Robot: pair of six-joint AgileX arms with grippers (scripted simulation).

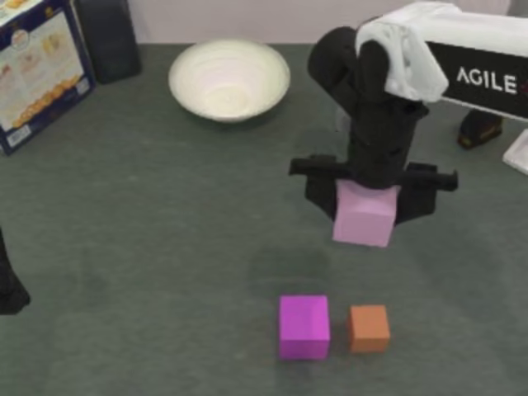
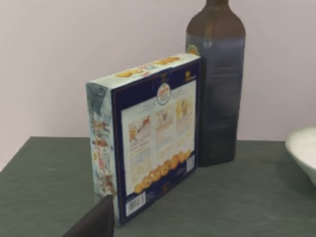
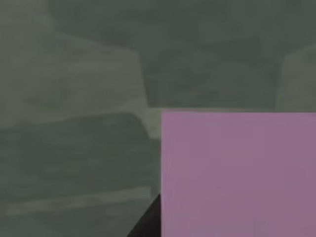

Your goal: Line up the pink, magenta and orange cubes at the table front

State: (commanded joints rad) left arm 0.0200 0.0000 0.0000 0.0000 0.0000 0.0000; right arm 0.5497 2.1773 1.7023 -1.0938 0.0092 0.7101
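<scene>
My right gripper (image 1: 367,202) is shut on the pale pink cube (image 1: 364,214), holding it above the table right of centre; a shadow lies on the felt below it. In the right wrist view the pink cube (image 3: 237,173) fills the near corner, with one dark finger (image 3: 148,224) against its side. The magenta cube (image 1: 304,327) and the smaller orange cube (image 1: 368,327) rest side by side, a small gap apart, near the table front (image 1: 165,363). My left arm (image 1: 8,289) is parked at the left edge; only one dark finger (image 2: 94,222) shows in its wrist view.
A white bowl (image 1: 229,78) stands at the back centre. A blue cracker box (image 1: 37,70) and a dark bottle (image 1: 107,37) stand at the back left, also seen as box (image 2: 153,138) and bottle (image 2: 215,84). A small dark object (image 1: 480,128) sits at the right.
</scene>
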